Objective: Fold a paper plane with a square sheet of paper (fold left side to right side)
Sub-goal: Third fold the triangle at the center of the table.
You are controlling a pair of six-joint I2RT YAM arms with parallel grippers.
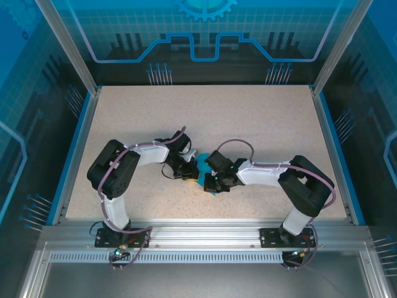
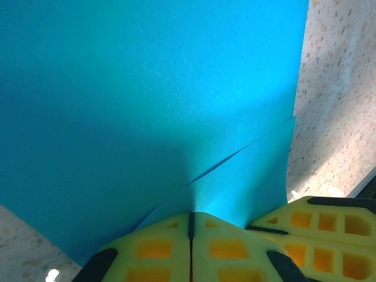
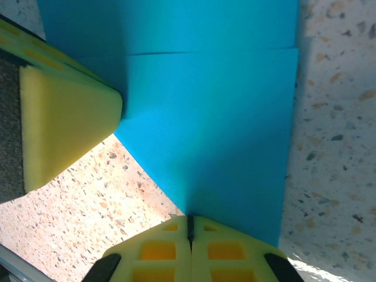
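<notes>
The cyan-blue sheet of paper [image 1: 202,169] lies folded in overlapping layers on the table's middle, between both grippers. In the left wrist view the paper [image 2: 147,100] shows a layer edge running diagonally. My left gripper [image 2: 191,215] is shut, pinching its near edge, and one yellow right finger [image 2: 320,222] sits beside it. In the right wrist view the paper [image 3: 223,117] has a horizontal layer edge. My right gripper [image 3: 190,220] is shut on its near corner, with the left finger [image 3: 64,126] at the left. From above, the left gripper [image 1: 190,171] and right gripper [image 1: 209,180] meet over the paper. I cannot tell whether it has a paper plane's shape.
The speckled beige table [image 1: 248,118] has free room all around the arms. Blue strips [image 1: 329,149] border its sides, and glass walls with metal posts [image 1: 68,49] stand beyond. An aluminium rail [image 1: 205,233] runs along the near edge by the arm bases.
</notes>
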